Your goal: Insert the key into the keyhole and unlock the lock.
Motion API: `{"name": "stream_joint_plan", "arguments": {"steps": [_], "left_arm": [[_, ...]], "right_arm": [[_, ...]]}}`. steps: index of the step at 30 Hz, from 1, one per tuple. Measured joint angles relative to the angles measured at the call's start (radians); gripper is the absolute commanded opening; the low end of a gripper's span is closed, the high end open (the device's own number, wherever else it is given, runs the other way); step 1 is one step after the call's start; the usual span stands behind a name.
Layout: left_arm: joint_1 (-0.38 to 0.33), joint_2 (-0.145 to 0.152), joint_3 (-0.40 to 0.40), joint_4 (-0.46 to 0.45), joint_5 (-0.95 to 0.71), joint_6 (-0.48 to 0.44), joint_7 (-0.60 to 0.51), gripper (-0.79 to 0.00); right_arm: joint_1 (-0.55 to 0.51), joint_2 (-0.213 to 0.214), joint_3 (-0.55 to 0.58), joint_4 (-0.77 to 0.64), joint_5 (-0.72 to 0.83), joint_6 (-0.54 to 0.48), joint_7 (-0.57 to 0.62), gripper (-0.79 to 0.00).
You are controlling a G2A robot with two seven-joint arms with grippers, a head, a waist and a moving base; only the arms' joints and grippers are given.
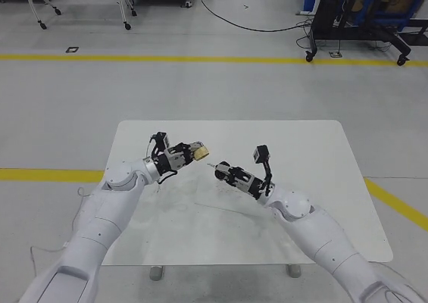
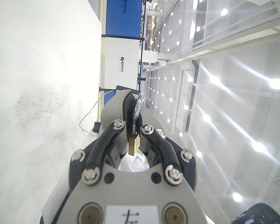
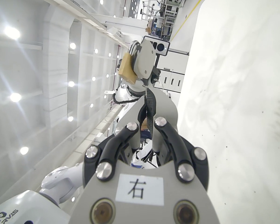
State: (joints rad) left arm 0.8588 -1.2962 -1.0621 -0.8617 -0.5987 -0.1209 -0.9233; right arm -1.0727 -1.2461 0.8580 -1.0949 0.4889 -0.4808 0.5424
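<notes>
A pale grey polished floor (image 1: 54,106) carries yellow painted lines (image 1: 198,59). A black wheeled metal cart (image 1: 365,33) stands beyond the white rounded-corner surface (image 1: 312,151). Round ceiling lights (image 2: 224,12) glow overhead.

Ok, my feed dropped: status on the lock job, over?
Left hand shut on lock. Right hand shut on key, pointed at lock, not yet in. Gap between them clear.

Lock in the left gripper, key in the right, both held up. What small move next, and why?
Probably ease the right gripper toward the left gripper, bringing the key tip up to the padlock. The top view shows a gap between them, so nothing is inserted yet.
</notes>
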Motion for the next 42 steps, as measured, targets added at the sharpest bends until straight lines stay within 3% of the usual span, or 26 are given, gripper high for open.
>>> {"name": "stream_joint_plan", "arguments": {"steps": [6,11,23,34,42], "left_arm": [[-0.008,-0.008,0.008,0.017,0.053,-0.044,0.116,-0.785],[0.004,-0.012,0.003,0.004,0.063,-0.045,0.208,-0.785],[0.027,-0.013,-0.011,-0.028,0.066,-0.042,0.272,-0.785],[0.065,-0.008,-0.024,-0.095,0.141,-0.039,0.335,-0.785],[0.074,-0.008,-0.021,-0.109,0.177,-0.024,0.326,-0.785]], "right_arm": [[-0.019,-0.027,-0.021,-0.037,-0.083,-0.033,-0.216,-0.785],[-0.039,-0.047,-0.044,-0.07,-0.182,0.012,-0.392,-0.785],[-0.045,-0.049,-0.047,-0.08,-0.193,0.024,-0.402,-0.785],[-0.046,-0.088,-0.081,-0.087,-0.334,0.079,-0.58,-0.785],[-0.032,-0.114,-0.078,-0.055,-0.333,0.084,-0.62,-0.785]]}}
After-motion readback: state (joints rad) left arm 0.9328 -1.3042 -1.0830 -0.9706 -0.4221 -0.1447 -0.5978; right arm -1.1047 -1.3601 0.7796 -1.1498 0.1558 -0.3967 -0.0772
